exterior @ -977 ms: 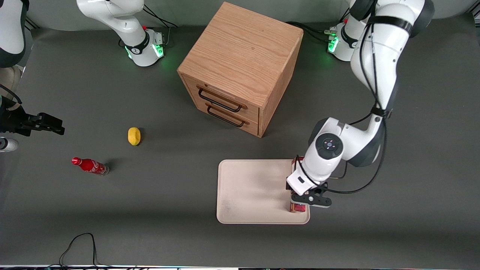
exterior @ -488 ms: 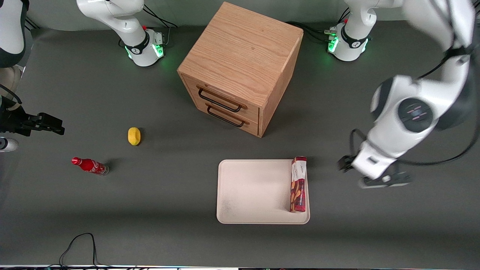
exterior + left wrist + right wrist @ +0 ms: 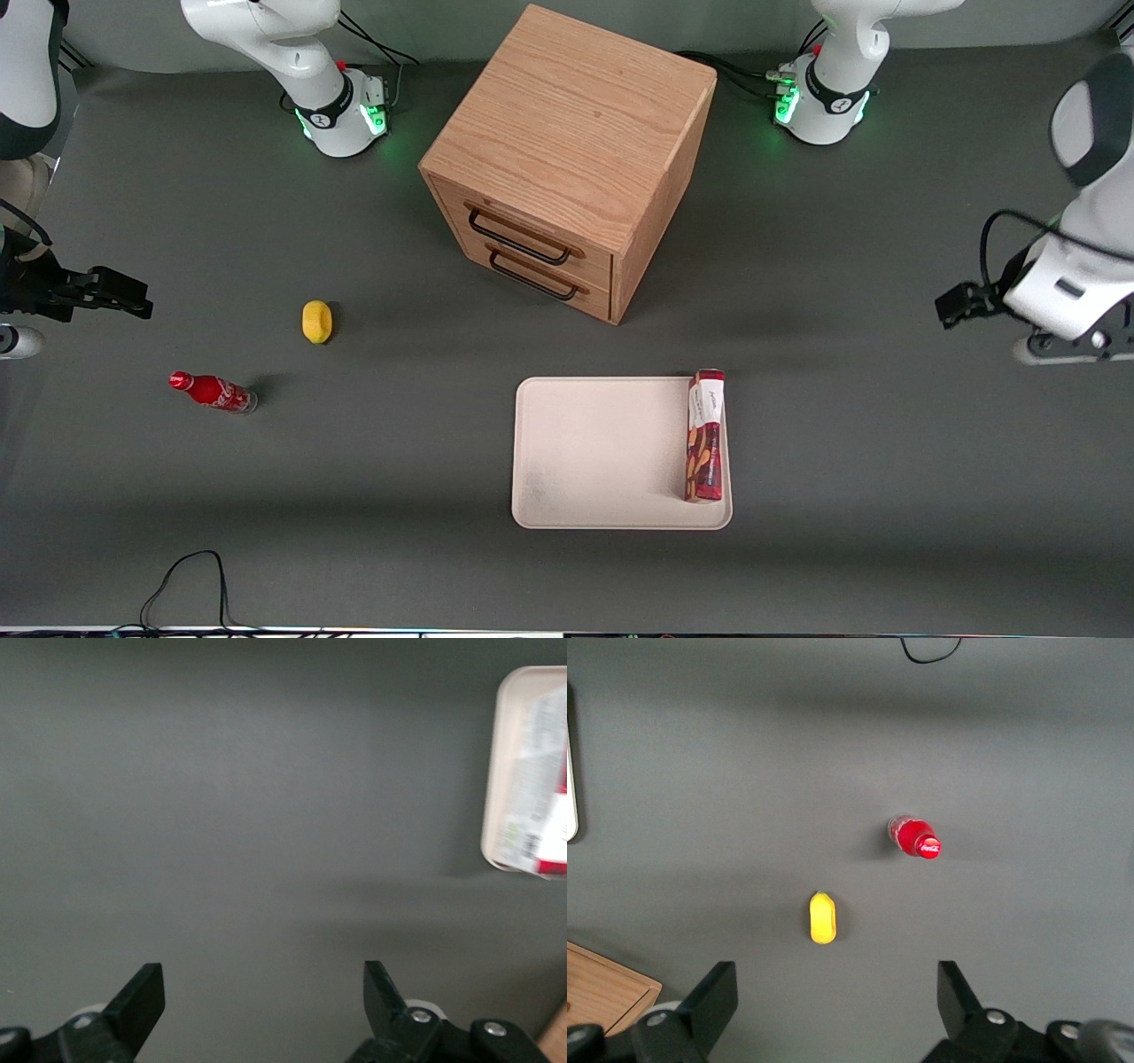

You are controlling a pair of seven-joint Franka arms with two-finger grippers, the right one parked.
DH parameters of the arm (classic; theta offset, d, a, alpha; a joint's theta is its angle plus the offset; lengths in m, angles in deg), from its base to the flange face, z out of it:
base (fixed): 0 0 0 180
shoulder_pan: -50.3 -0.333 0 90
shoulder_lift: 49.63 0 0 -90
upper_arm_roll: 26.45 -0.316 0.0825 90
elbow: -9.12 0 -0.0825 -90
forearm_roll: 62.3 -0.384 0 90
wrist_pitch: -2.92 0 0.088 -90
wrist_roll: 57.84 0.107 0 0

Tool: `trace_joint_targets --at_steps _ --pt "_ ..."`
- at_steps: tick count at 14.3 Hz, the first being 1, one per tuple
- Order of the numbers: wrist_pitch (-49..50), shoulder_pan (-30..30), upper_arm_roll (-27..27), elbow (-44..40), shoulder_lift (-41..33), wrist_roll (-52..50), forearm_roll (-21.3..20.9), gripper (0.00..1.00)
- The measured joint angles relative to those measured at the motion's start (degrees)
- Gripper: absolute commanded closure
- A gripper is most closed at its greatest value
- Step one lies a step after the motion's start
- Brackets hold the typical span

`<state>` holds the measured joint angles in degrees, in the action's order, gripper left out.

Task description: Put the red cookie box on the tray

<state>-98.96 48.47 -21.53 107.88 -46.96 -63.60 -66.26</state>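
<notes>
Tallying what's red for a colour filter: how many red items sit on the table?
2. The red cookie box lies on the tray, along its edge toward the working arm. The red soda bottle lies toward the parked arm's end. The tool, open, hangs above bare table.

1. The small red soda bottle (image 3: 916,838) carries a white script logo on its cap, readable as "Coca-Cola" in the right wrist view; in the front view the same bottle (image 3: 213,392) shows white script along its side, too small to read letter by letter.
2. The red cookie box (image 3: 705,435), lying on the tray (image 3: 602,452), has a white label panel at the end nearer the drawer cabinet (image 3: 567,159); a line of dark script stands on it, not legible; the printing along its red part cannot be read either.
3. The gripper (image 3: 262,1010), fingers apart over the bare table toward the working arm's end, bears no readable marking.
</notes>
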Motion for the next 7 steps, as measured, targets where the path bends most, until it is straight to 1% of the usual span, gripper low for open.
trace_joint_targets --at_steps 2,4,7 --pt "2.3 -1.5 -0.1 2.4 -4.8 3.9 3.6 0.00" --pt "5.9 -3.1 -0.2 3.5 -8.4 7.7 6.3 0.00" --pt "7.9 -3.8 -0.2 4.1 -11.2 11.2 7.4 0.00"
